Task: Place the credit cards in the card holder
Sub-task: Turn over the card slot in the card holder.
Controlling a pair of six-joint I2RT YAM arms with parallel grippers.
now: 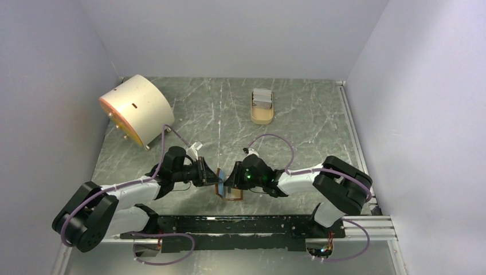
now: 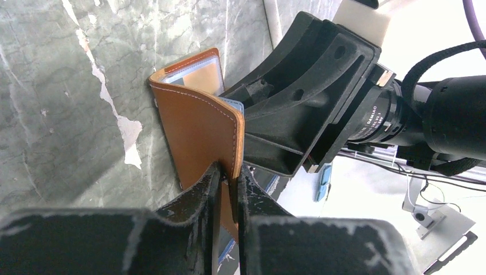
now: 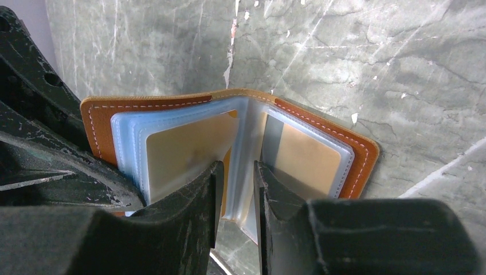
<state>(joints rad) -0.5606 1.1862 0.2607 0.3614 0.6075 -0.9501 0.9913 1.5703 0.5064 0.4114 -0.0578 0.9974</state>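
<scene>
Above marbled table [image 1: 298, 132], open brown leather card holder [image 1: 228, 188], L end effector [image 2: 228, 172] pinching cover [image 2: 198, 132], R end effector [image 3: 236, 172] partly open at sleeves

Soft, even light from overhead fills the top view, and shadows on the table [image 1: 298, 132] are faint. Both wrist views blur at the bottom edge — the fingers [image 3: 189, 229] are dark, unfocused — while the card holder [image 3: 183, 143] is sharp. The left wrist view's right side is blown out white.
</scene>
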